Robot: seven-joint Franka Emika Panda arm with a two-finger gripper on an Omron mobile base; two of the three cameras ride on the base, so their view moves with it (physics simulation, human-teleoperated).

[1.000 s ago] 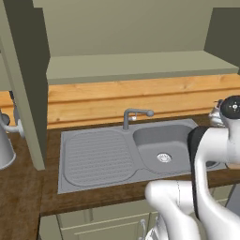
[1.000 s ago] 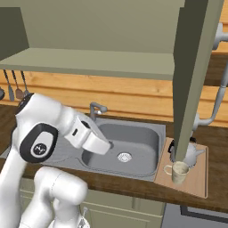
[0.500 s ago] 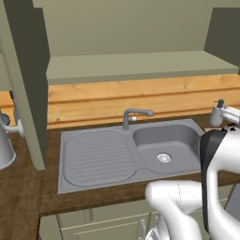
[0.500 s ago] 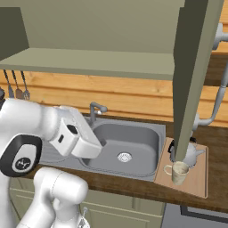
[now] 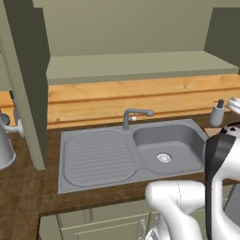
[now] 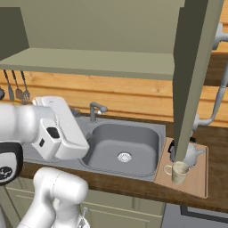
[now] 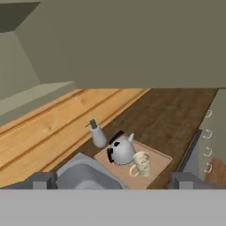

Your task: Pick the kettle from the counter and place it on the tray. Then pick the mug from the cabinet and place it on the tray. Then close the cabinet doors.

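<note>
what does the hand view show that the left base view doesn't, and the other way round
Hand view only: the kettle and the mug sitting side by side on the tray, with the open fingers at the bottom edge. Left base view only: the ridged drainer and the faucet. Both show the pump bottle, the sink basin and the dark wood counter.
</note>
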